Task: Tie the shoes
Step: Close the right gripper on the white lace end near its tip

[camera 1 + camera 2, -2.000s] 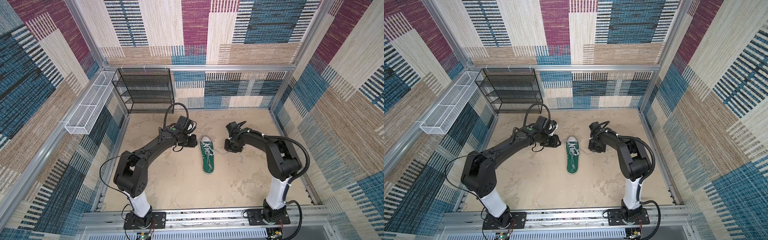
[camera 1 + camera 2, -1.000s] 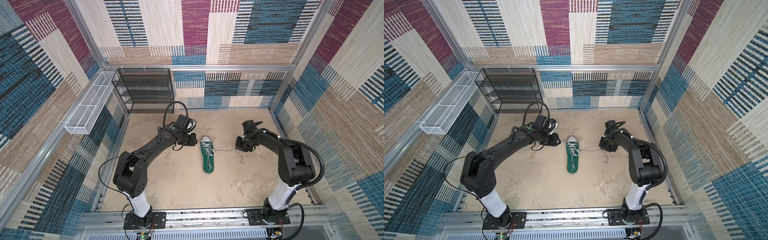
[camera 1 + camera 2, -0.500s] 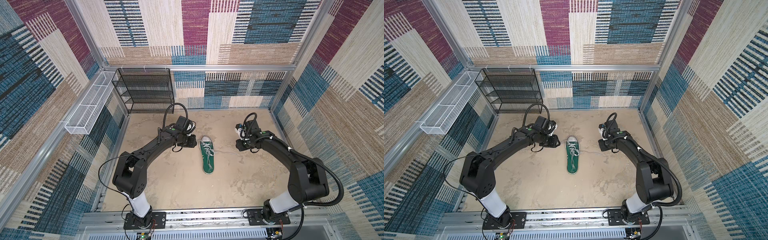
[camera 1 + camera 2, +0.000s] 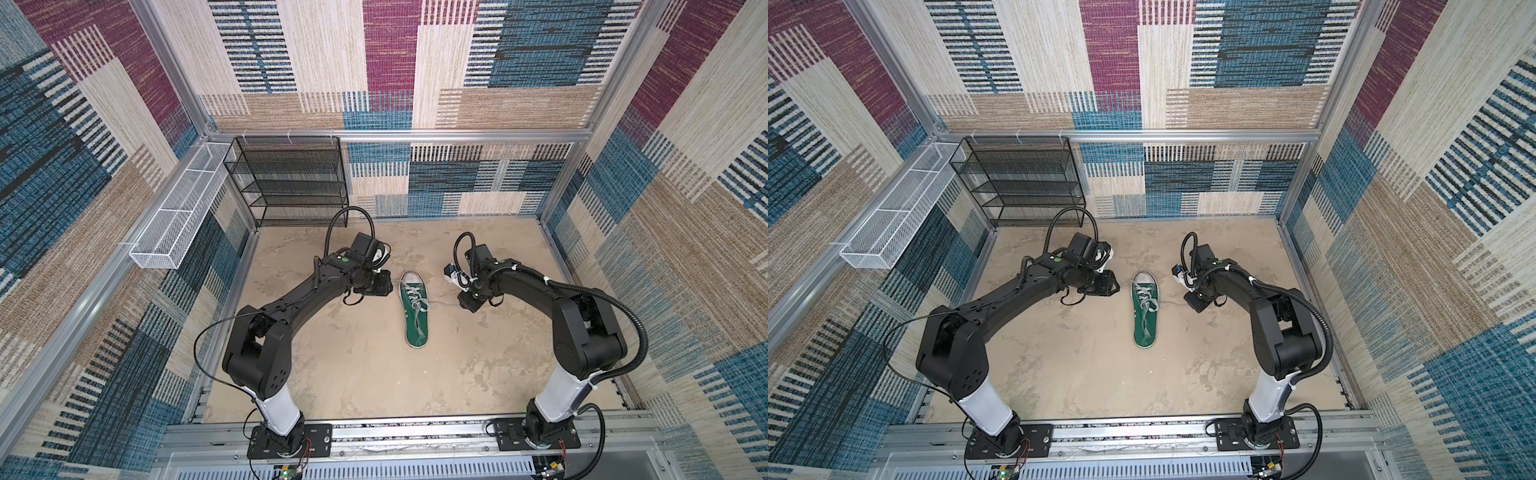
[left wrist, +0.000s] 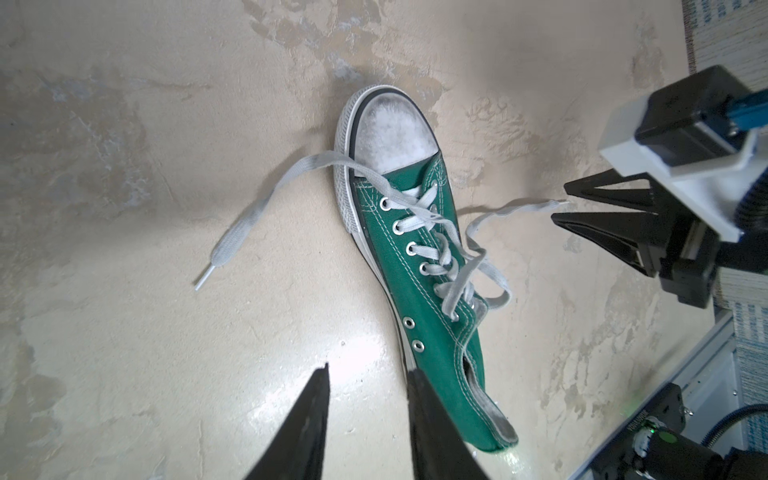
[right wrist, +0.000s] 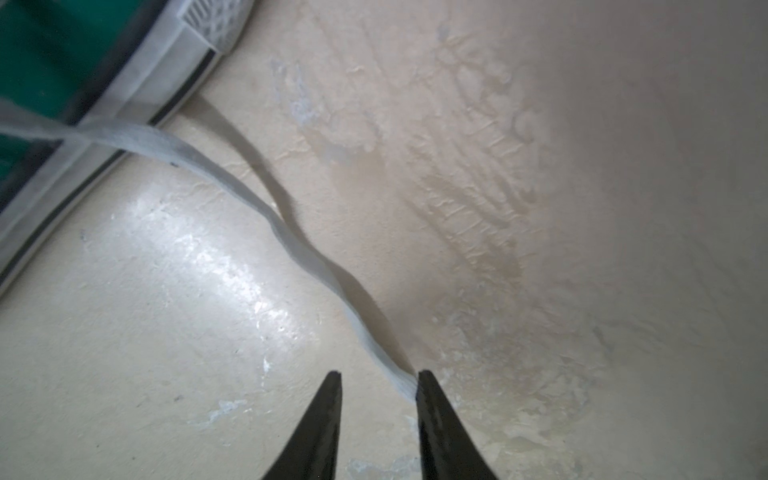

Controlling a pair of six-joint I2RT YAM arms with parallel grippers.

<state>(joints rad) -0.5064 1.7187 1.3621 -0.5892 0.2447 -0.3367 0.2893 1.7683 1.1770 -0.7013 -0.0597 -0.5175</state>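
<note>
1. The tabletop [image 4: 353,374] is beige and mottled. The sneaker [image 4: 413,316] lies sole down near its middle, and I place everything else from that shoe.
2. A black mesh rack [image 4: 291,183] stands beyond the sneaker's toe, off toward my left arm's side.
3. A white wire basket [image 4: 178,216] hangs farther out from the sneaker than the rack, on the same side.
4. The sneaker itself shows in both top views [image 4: 1145,311]. It is green canvas with a white toe cap, its toe toward the rack and its heel toward the arm bases, and it sits between my two grippers.
5. The left gripper [image 5: 369,370] sits just beside the sneaker, level with the toe end. Its jaws are spread with only bare tabletop between them.
6. The right gripper [image 6: 379,374] is near the sneaker's opposite flank, low over the surface. Its jaws are spread too and pinch nothing.
7. The left lace [image 5: 266,203] leaves the sneaker by the toe cap and lies loose on the tabletop.
8. The right lace [image 6: 291,241] runs from the sneaker's upper eyelets to the right gripper, and its end touches the inner edge of one finger [image 6: 432,399].
</note>
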